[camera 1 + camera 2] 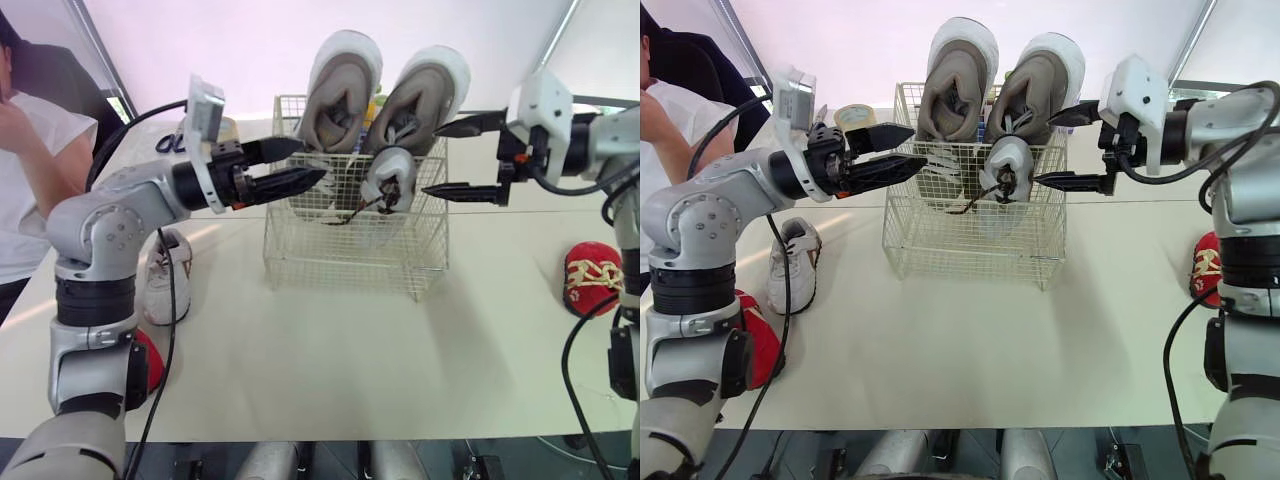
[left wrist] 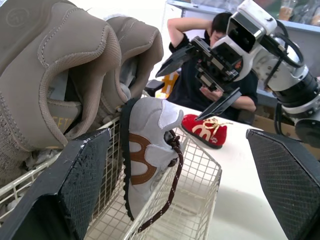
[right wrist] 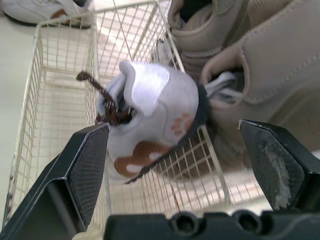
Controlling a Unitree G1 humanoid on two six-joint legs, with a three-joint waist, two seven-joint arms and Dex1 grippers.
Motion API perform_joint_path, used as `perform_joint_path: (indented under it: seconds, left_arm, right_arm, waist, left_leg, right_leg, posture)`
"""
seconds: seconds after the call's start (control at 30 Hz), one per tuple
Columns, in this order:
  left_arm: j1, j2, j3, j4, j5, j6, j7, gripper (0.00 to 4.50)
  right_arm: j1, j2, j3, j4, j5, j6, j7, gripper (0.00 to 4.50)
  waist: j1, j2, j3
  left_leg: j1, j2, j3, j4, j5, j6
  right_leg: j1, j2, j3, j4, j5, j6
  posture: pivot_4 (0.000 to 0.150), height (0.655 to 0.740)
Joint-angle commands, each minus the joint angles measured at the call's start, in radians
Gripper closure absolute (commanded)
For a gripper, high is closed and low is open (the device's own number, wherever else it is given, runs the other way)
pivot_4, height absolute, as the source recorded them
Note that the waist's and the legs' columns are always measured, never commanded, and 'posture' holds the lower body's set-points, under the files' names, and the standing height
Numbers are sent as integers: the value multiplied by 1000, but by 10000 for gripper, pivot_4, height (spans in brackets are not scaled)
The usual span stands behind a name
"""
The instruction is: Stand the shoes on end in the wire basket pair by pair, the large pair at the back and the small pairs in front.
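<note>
A wire basket [image 1: 300, 262] stands mid-table. Two large beige shoes [image 1: 340, 85] [image 1: 423, 95] stand on end along its back. A small grey-white shoe with brown laces [image 1: 388, 178] stands tilted in front of the right one, near the basket's right side, a lace dangling [image 2: 167, 200]. Its white mate [image 1: 165, 280] lies on the table left of the basket. One red shoe [image 1: 592, 278] lies at the far right, another [image 1: 148, 365] at the near left. My left gripper [image 1: 295, 166] is open at the basket's left rim. My right gripper [image 1: 440, 158] is open beside the small shoe, touching nothing.
A tape roll [image 1: 853, 117] and blue-handled scissors [image 1: 170, 143] lie behind my left arm. A person [image 1: 25, 150] sits at the table's far left. Bare tabletop [image 1: 350, 360] stretches in front of the basket.
</note>
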Motion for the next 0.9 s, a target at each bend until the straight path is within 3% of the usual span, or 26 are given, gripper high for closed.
perform_joint_path:
  seconds: [0.03, 0.33, 0.63, 0.9]
  left_arm:
    - [6, 53, 30, -37, -1, 11, 3, 0]
    - [35, 307, 134, -19, 25, 126, 86, 0]
    - [201, 483, 120, 113, 202, 259, 247, 0]
    - [275, 489, 117, 290, 311, 193, 238, 0]
  right_arm:
    - [-3, -49, -93, -120, 80, 54, -8, 533]
    - [-4, -58, -166, -417, 394, 292, 6, 533]
    - [119, -49, -21, -488, 285, 135, 37, 533]
    - [108, -29, 11, -473, 261, 95, 22, 533]
  waist:
    - [-1, 0, 0]
    - [-5, 0, 0]
    - [1, 0, 0]
    - [4, 0, 0]
  left_leg:
    - [0, 0, 0, 0, 0, 0]
    - [0, 1, 0, -4, 0, 0]
    - [1, 0, 0, -4, 0, 1]
    - [1, 0, 0, -5, 0, 0]
  right_leg:
    - [0, 0, 0, 0, 0, 0]
    - [-2, 0, 0, -1, 0, -1]
    - [-1, 0, 0, -1, 0, 0]
    - [-3, 0, 0, -2, 0, 0]
  posture:
    - [1500, 7400]
    - [1500, 7400]
    - [1500, 7400]
    - [1500, 7400]
